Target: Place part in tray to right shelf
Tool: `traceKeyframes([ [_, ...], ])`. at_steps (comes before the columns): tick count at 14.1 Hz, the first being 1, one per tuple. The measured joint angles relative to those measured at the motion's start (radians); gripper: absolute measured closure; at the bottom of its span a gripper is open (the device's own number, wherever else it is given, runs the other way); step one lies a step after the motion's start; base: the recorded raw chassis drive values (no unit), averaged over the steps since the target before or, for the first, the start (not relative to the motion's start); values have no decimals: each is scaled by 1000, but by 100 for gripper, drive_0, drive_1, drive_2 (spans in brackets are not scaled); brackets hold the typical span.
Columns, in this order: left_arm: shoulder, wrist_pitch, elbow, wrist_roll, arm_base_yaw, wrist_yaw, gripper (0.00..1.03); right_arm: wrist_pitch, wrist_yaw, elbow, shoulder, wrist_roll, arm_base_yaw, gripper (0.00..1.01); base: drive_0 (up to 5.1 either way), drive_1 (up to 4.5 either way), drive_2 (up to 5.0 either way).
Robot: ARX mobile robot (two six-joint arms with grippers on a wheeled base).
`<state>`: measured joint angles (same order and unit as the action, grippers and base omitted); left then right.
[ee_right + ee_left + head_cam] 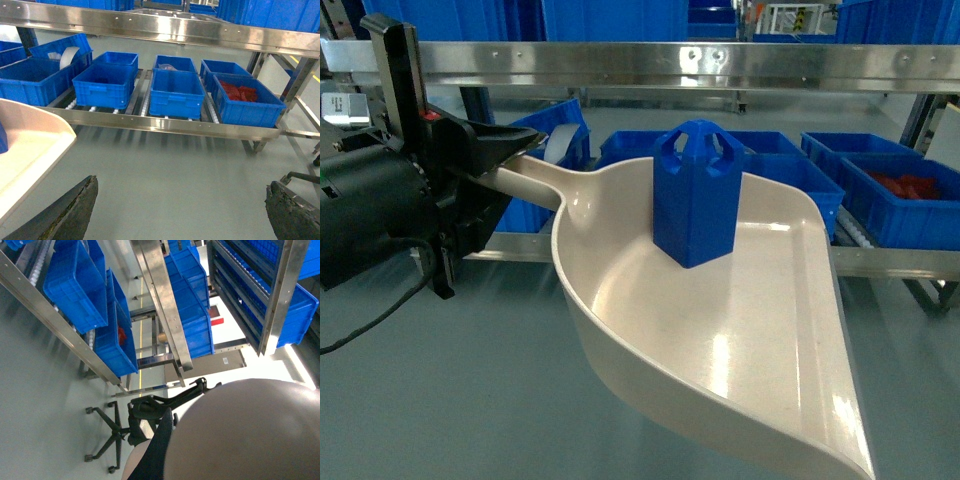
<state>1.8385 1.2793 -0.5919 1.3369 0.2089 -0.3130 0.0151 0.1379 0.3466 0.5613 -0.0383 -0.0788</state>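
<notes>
One part (697, 195) stands upright in the tray (740, 350); my left gripper (490, 160) clamps the tray's handle; my right gripper (175, 210) is wide and empty; the right shelf (880, 262) lies beyond the tray, so delivery remains, I judge.

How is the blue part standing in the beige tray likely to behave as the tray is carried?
The part is tall on a small base, so it may tip. The tray looks glossy, so sliding seems possible. The left gripper holds only the handle end, so the load may wobble.
</notes>
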Motion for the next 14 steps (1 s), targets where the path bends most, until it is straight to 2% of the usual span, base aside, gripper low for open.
traceKeyframes([
  [14,0,0,0,0,1,0,89,0,-1,0,0,0,0,3,0,0,0],
])
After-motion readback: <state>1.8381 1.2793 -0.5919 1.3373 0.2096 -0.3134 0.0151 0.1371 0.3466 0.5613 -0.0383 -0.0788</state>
